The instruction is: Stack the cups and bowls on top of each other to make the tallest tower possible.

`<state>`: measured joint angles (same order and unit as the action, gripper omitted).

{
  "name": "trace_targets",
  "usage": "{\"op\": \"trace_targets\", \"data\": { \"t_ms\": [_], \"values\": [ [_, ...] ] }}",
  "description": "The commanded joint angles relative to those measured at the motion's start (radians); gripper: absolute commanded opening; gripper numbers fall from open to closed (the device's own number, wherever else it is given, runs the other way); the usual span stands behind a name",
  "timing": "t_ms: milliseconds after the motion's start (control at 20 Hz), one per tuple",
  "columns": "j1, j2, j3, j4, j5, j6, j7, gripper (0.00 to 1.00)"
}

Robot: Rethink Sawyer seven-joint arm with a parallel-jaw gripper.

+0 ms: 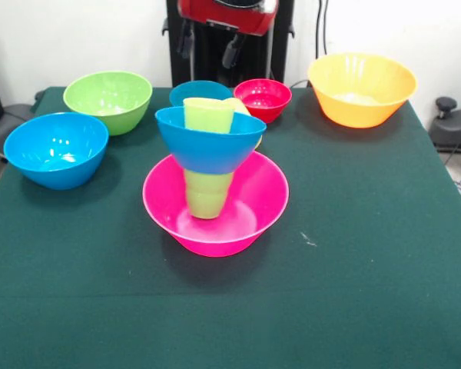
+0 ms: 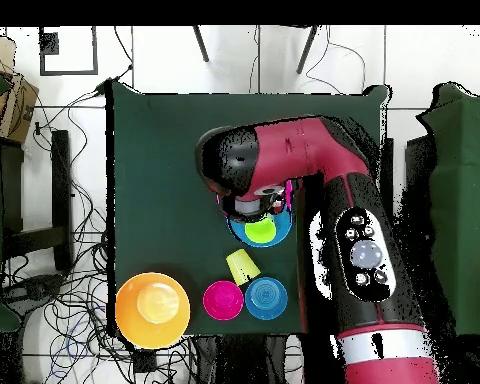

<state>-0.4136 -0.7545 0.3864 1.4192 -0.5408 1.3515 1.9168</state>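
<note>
Tower seen at frame centre in front view, long axis upright. Pink bowl formed base; green cup stood in it, mouth up, with medium blue bowl carried on top. Second green cup was held inside that bowl.

Yellow cup lay tipped on side behind tower, partly hidden in front view.

Orange bowl at upper right, red bowl and small blue bowl at upper centre, green bowl and large blue bowl at left; no contents seen in them.

Gripper was at top edge, above tower; fingers were spread wide.
</note>
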Motion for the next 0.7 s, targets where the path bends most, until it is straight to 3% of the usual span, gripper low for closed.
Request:
{"op": "trace_targets", "data": {
  "t_ms": [50,250,450,700],
  "values": [
    [0.106,0.125,0.030,-0.088,0.000,-0.019,0.054,1.00],
    [0.149,0.228,0.022,-0.206,-0.002,-0.002,0.085,1.00],
    [0.193,0.297,0.010,-0.342,-0.007,0.085,0.078,1.00],
    [0.228,0.370,0.000,-0.441,-0.004,0.096,0.064,1.00]
  ]
}}
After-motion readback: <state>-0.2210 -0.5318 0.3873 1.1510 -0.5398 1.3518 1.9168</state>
